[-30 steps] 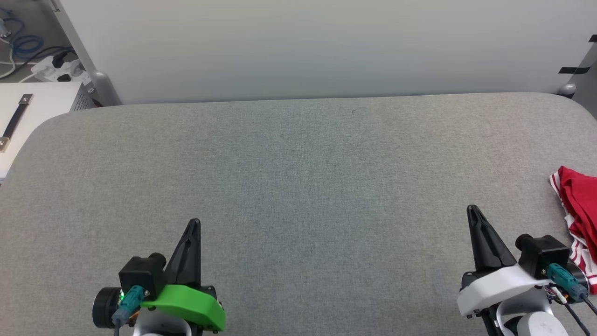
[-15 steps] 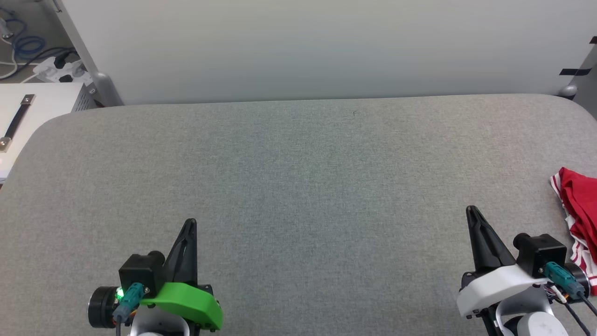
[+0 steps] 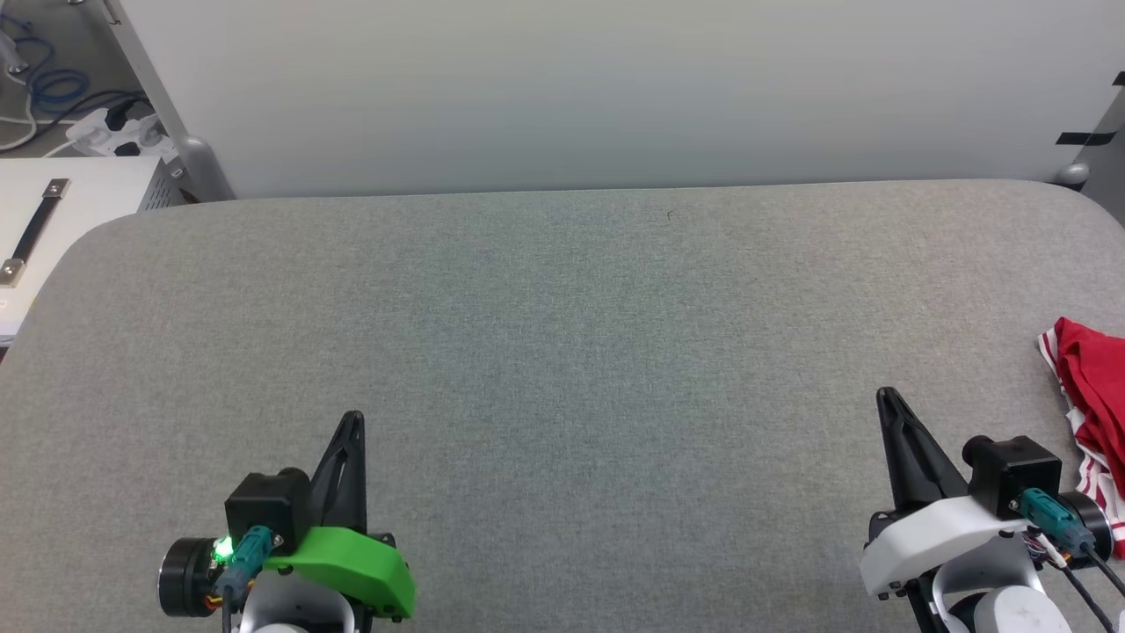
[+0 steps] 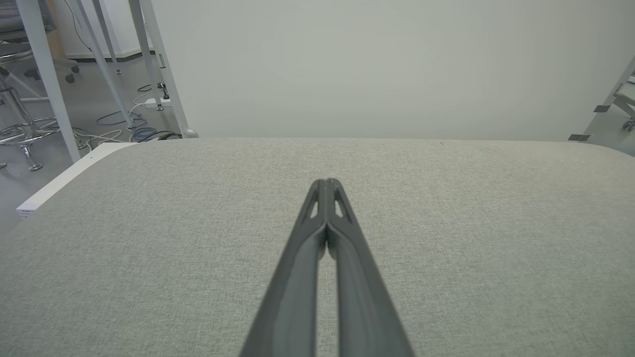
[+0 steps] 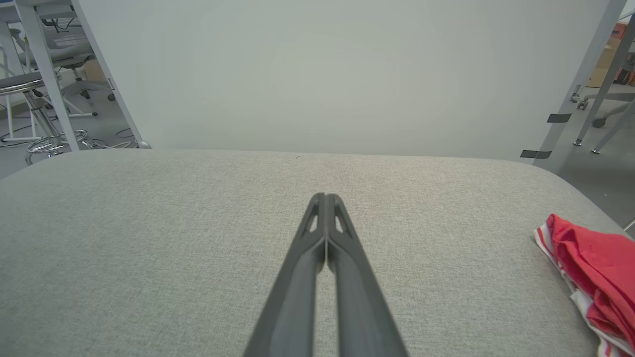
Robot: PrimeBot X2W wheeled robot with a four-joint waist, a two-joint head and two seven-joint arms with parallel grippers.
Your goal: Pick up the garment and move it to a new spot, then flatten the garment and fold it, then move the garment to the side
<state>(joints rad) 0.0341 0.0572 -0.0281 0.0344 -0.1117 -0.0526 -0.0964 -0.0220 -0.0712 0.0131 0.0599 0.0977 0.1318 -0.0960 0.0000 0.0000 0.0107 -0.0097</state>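
Note:
The garment (image 3: 1094,396) is a crumpled red heap with red-white striped trim at the table's right edge, partly cut off by the head view's border; it also lies at the lower right in the right wrist view (image 5: 595,267). My right gripper (image 3: 888,397) is shut and empty, a short way left of the garment and apart from it; its tips meet in its wrist view (image 5: 325,197). My left gripper (image 3: 353,418) is shut and empty at the lower left, far from the garment, tips together (image 4: 326,182).
The grey fabric-covered table (image 3: 562,334) spreads wide between and beyond both grippers. A pale wall panel (image 3: 598,88) stands along its far edge. A white cabinet (image 3: 53,220) and floor cables (image 3: 53,105) lie off the left side; metal frame legs (image 5: 590,69) stand at the right.
The left gripper has shifted slightly to the left. The head view has shifted a little, and the garment and right gripper have stayed in place.

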